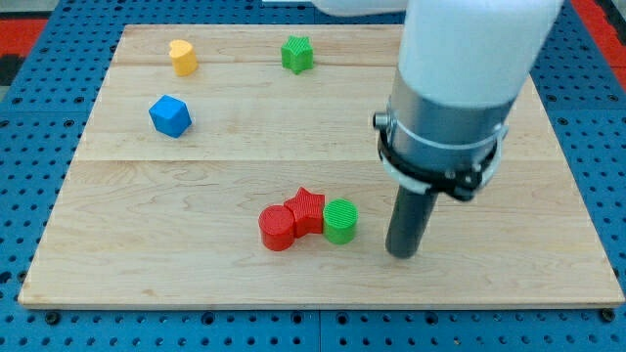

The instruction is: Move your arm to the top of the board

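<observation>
My tip [402, 252] rests on the wooden board [196, 254] in the lower right part of the view. It stands just right of a green cylinder [340, 220], with a small gap between them. A red star [307, 209] and a red cylinder [278, 228] touch in a row to the left of the green cylinder. A green star [297, 54] and a yellow heart-shaped block [182, 57] sit near the view's top edge. A blue block [169, 115] lies at the left. The arm's white and grey body [460, 88] hides part of the upper right board.
The board lies on a blue pegboard surface [39, 147] that shows on all sides. A red area [597, 24] shows at the view's top right corner.
</observation>
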Robot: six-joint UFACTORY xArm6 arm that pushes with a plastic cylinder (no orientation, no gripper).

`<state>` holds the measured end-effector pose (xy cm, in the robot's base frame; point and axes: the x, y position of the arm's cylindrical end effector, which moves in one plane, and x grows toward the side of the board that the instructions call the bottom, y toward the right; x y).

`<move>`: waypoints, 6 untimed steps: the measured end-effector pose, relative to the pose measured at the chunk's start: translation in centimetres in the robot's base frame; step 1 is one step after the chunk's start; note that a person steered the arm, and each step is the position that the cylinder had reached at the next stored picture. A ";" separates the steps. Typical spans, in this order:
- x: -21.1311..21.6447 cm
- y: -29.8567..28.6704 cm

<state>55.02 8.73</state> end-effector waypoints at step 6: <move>-20.6 -3.4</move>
